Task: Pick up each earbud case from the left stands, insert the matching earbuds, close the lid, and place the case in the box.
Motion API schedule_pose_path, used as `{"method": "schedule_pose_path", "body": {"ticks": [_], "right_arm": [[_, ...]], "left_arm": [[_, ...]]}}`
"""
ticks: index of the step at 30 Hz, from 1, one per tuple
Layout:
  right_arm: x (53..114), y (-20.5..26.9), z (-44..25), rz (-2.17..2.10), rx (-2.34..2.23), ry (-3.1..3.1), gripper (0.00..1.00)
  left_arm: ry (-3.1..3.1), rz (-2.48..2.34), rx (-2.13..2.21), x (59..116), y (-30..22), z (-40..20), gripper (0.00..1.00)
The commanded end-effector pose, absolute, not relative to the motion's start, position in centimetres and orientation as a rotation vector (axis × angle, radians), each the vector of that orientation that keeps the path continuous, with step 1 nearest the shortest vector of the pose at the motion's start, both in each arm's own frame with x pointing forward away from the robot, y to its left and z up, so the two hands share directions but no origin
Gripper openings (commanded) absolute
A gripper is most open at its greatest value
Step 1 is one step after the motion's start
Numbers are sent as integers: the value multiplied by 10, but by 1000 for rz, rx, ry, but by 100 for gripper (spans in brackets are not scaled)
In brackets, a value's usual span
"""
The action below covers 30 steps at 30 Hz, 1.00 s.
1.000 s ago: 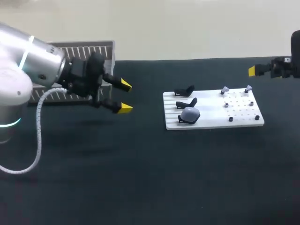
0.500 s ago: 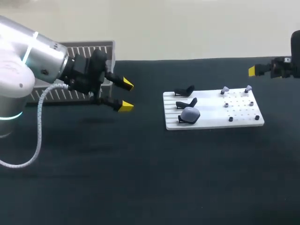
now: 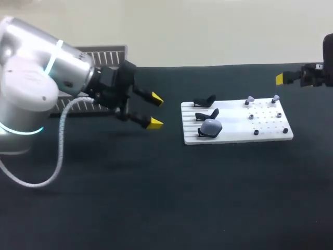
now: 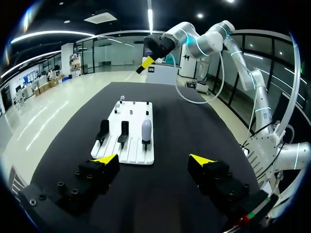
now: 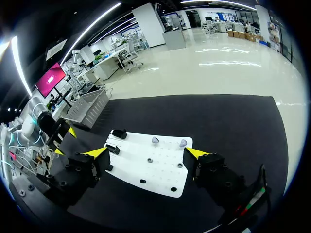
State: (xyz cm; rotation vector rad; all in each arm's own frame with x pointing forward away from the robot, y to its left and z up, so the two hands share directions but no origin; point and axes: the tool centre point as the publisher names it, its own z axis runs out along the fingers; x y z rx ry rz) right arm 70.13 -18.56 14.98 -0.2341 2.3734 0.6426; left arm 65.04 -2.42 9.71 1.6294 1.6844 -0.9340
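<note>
The black desk (image 3: 156, 198) filled the frame. The left arm (image 3: 47, 78) stood at the left, in front of the ribbed box (image 3: 106, 53) at upper left, its left fingers (image 3: 154, 123) wide and empty. Right of centre, a white board (image 3: 270, 134) held the earbud case (image 3: 211, 126) on its lowest stand. At the upper right edge, the right fingers (image 3: 280, 78) were spread wide, empty.

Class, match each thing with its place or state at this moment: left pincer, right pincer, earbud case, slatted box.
Things:
1. left pincer
2. right pincer
3. earbud case
4. slatted box

Places or states:
A. on a stand on the white board
B. far left, partly behind the left arm
C. open and empty, left of the board
D. open and empty, at the table's right side

Pairs: 1-C, 2-D, 3-A, 4-B
</note>
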Motion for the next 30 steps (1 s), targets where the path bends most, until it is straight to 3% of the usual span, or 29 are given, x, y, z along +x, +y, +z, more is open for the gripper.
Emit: {"method": "schedule_pose_path", "body": {"ticks": [1, 22, 30], "right_arm": [[701, -186, 150, 643, -235, 2373, 100], [701, -186, 150, 643, -235, 2373, 100], [701, -186, 150, 643, -235, 2373, 100]], "left_arm": [[1676, -936, 1640, 656, -41, 87, 100], [1598, -984, 1629, 650, -78, 50, 100], [1570, -986, 1643, 654, -88, 46, 96]]}}
